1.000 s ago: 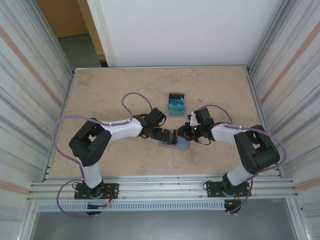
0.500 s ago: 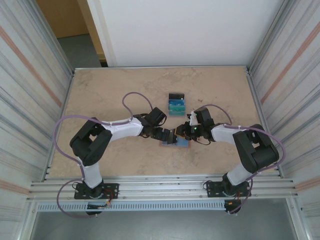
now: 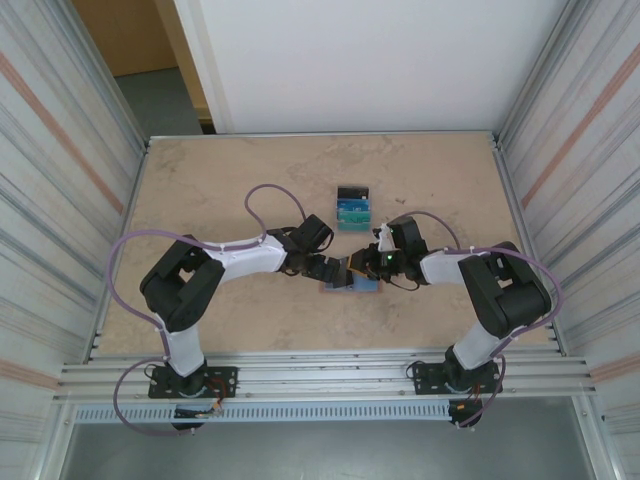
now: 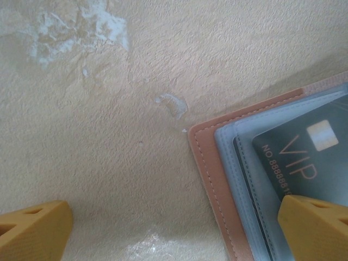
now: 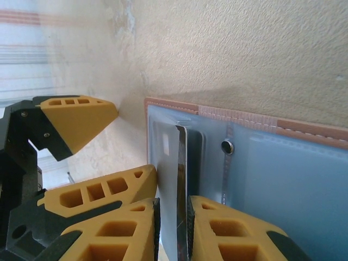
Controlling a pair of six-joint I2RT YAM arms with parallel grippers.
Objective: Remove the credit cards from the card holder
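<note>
Overhead, both arms fold inward from their bases at the near edge of the table (image 3: 200,180). Their elbows point outward and their forearms run toward each other. The left gripper (image 3: 338,270) and right gripper (image 3: 362,265) meet nose to nose over the card holder (image 3: 352,285), which lies open about midway across the table, nearer the near edge than the far one. A small stack of credit cards (image 3: 352,208) in black, blue and teal rests just beyond it, toward the table's centre and apart from both grippers.

From the left wrist, the left gripper (image 4: 174,234) is spread wide and grasps nothing. One yellow fingertip (image 4: 32,231) is over bare table and the other is over the holder's corner (image 4: 209,168). A dark VIP card (image 4: 304,155) sits in the blue-grey pocket there.

From the right wrist, the right gripper (image 5: 173,228) is closing on an edge-on card (image 5: 181,163), which stands upright between the two pads above the card holder (image 5: 283,185). A metal snap (image 5: 227,145) sits on the holder's inner fold, just beside the card. The left gripper's fingers (image 5: 76,119) are close alongside, at the holder's end.
</note>
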